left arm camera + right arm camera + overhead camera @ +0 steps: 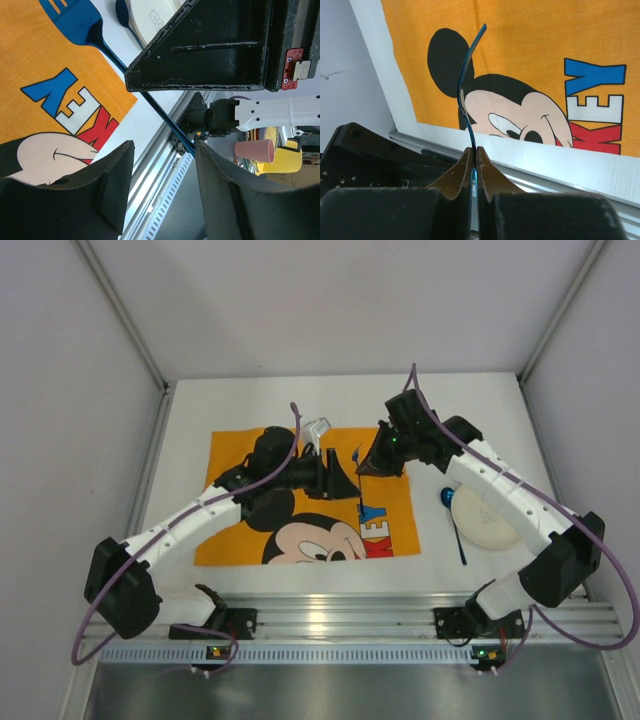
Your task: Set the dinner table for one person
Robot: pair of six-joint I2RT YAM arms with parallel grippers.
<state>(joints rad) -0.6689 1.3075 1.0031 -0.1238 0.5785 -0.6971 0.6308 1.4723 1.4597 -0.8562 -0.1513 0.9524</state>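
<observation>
My right gripper (474, 150) is shut on the thin handle of a blue fork (464, 85) and holds it above the orange Mickey Mouse mat (530, 35). In the left wrist view the fork (70, 20) has its tines over the mat and its handle slants down towards my left gripper (164, 147). The left gripper is open and empty, with the handle's end close to its right finger (220, 190). From above, the two grippers, left (340, 482) and right (383, 455), face each other over the mat on the white dinner table (190, 410).
A white plate (487, 520) lies right of the mat, with a blue spoon (452, 515) along its left side. A small silver object (318, 430) is mounted on my left gripper's wrist. The ribbed aluminium rail (340, 625) runs along the near edge. A pink cup (255, 150) stands beyond the table.
</observation>
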